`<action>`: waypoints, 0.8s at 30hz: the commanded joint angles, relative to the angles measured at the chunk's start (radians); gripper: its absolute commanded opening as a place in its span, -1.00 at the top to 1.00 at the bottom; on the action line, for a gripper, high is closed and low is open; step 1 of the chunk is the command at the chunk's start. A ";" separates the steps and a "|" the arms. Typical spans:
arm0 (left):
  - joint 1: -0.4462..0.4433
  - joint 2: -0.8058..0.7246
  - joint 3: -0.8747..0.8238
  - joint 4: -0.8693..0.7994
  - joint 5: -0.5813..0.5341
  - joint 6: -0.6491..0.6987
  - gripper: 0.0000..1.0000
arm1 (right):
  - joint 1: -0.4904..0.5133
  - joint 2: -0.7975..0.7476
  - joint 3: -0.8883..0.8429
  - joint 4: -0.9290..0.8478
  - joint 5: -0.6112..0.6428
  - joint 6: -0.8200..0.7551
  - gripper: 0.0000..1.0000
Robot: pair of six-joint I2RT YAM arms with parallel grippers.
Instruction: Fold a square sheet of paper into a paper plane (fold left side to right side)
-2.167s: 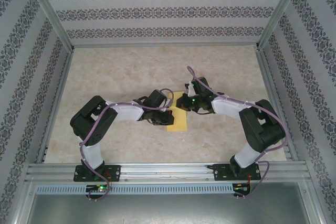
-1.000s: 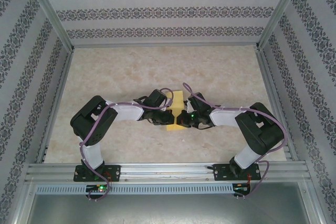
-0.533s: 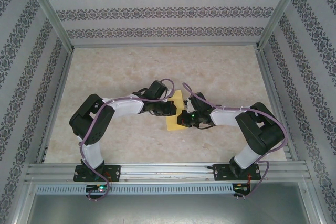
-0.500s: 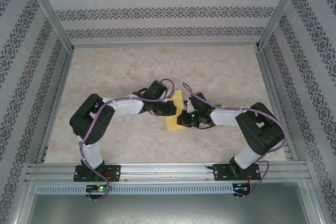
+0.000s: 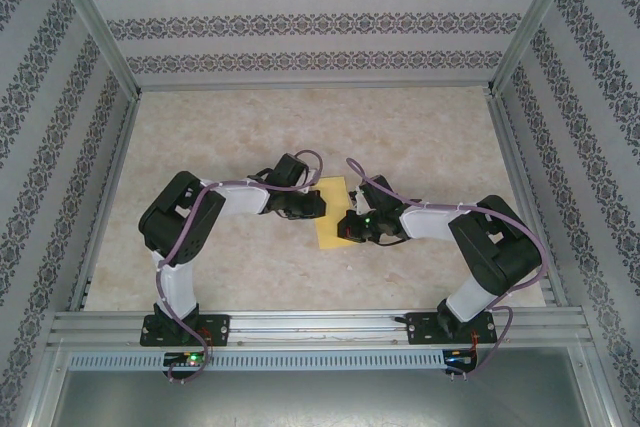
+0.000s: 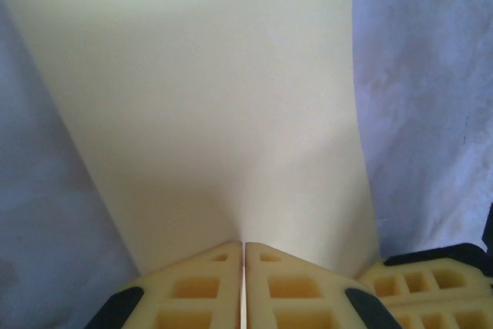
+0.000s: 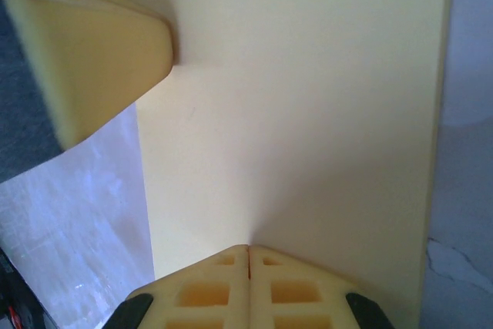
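Thin yellow rectangular paper sheet lies about mid-counter, pinned by left claw and right claw, both fully closed, gripping nothing, tips pressing down; uneven sliding would likely skew or rumple the crease.

The square sheet of paper is plain pale yellow, lying on a table of beige marbled with cream, inside walls of white banded with dark grey damask stripes. The left arm and right arm are black with white links and carry purple cables. The left gripper and right gripper have cream-yellow fingers with black patches.
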 commanded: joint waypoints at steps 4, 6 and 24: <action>0.028 0.020 -0.016 0.039 -0.045 0.036 0.82 | -0.012 0.051 -0.020 -0.174 0.109 -0.039 1.00; 0.035 0.023 -0.016 0.040 -0.056 0.038 0.82 | -0.012 0.051 -0.018 -0.180 0.112 -0.043 1.00; 0.131 0.125 0.123 0.037 -0.059 0.063 0.82 | -0.018 0.054 -0.022 -0.186 0.112 -0.054 1.00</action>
